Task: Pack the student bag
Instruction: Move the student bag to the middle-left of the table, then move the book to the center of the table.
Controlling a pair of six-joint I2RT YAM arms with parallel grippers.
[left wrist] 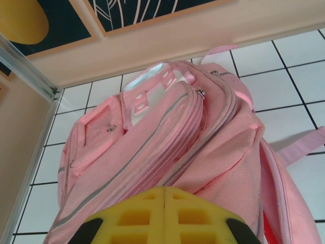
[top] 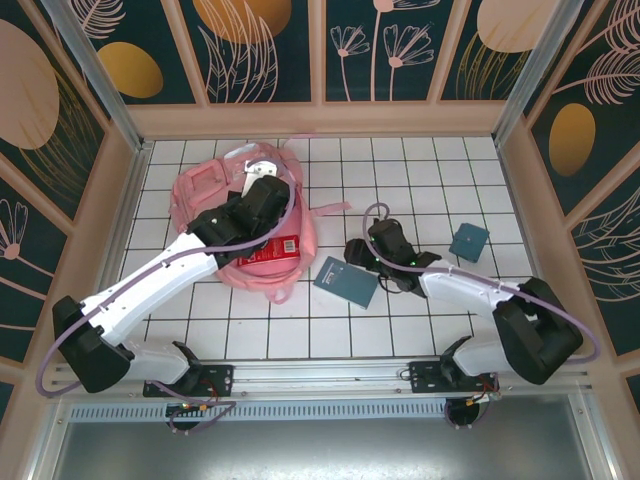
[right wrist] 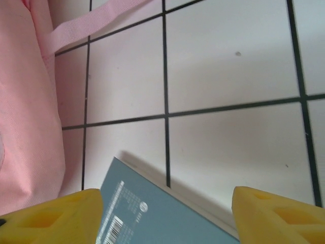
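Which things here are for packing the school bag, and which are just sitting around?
For the job:
- pink student bag
- red book in its opening
- big teal book, by the open right tool
- small teal book, probably to be packed too
- shut left tool, at the bag

Just there:
- tiled table
- flowery wall panels

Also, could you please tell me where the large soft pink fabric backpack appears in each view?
Top external: pink backpack left of centre, under the left arm.
Left wrist: pink backpack across the middle.
Right wrist: pink backpack along the left edge.
Shared landmark: white black-gridded tabletop.
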